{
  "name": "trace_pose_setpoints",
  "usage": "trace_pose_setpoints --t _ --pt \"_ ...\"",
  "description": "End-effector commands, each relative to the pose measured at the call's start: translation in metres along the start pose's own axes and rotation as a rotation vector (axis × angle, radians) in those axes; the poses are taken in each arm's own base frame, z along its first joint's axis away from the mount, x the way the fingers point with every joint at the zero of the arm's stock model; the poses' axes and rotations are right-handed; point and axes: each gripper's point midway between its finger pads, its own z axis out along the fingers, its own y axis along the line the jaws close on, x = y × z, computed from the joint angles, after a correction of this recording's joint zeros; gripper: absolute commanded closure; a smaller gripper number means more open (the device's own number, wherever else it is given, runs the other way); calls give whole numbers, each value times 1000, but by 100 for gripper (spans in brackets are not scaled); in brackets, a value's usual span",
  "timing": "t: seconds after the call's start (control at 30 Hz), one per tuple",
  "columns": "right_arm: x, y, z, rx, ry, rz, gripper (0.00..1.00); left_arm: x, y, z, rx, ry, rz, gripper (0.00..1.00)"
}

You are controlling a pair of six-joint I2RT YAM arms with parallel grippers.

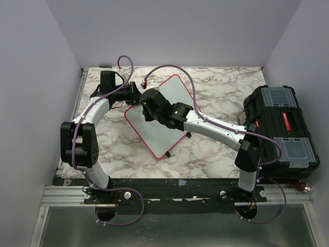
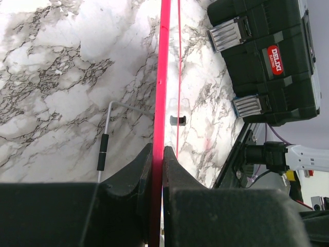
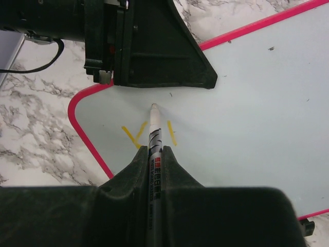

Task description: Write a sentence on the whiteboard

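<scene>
The whiteboard (image 1: 169, 103), white with a pinkish-red frame, lies tilted on the marble table. My left gripper (image 1: 134, 95) is shut on its far-left edge; the left wrist view shows the red frame (image 2: 163, 77) clamped between the fingers. My right gripper (image 1: 149, 105) is shut on a white marker (image 3: 154, 131), tip touching the board (image 3: 247, 103) near its corner. The sentence (image 3: 134, 133) is only a few short yellow strokes beside the marker tip. My left gripper (image 3: 154, 46) shows just beyond the tip.
A black toolbox (image 1: 280, 128) with clear lid compartments stands at the table's right edge; it also shows in the left wrist view (image 2: 267, 56). A thin metal rod with a black grip (image 2: 105, 139) props the whiteboard from behind. A small black clip (image 1: 188, 135) sits at the board's edge.
</scene>
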Motion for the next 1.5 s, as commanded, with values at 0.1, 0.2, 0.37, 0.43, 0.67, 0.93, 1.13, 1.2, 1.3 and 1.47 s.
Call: trace_pose_setpoints --t 0.1,0.2,0.37,0.43,0.67,0.93,1.13,1.2,1.3,1.47 --pt "12 -13 16 74 23 -27 99 -8 3 3 -23 -14 76 100" --pt "18 -18 14 88 32 -28 99 -8 3 3 -22 -14 76 100" --pt "25 -24 12 100 42 -28 99 -8 2 3 -20 -14 77 100" --pt "27 -27 11 108 44 -28 100 -8 2 3 -21 -15 77 100" --pt "16 -28 1 108 18 -18 99 -8 3 3 -24 -15 76 100" --pt "-13 -27 -25 71 -67 19 99 -7 2 3 -19 -10 76 100" --pt "-10 -46 -33 92 -66 44 99 -3 -1 8 -8 14 83 100" --pt "-6 -55 -35 97 -60 55 99 -1 -3 11 -1 26 87 100" --pt "-4 -63 -41 100 -61 67 99 4 -4 17 9 58 83 100" --pt "0 -72 -54 85 -71 66 99 10 -11 24 27 91 98 100"
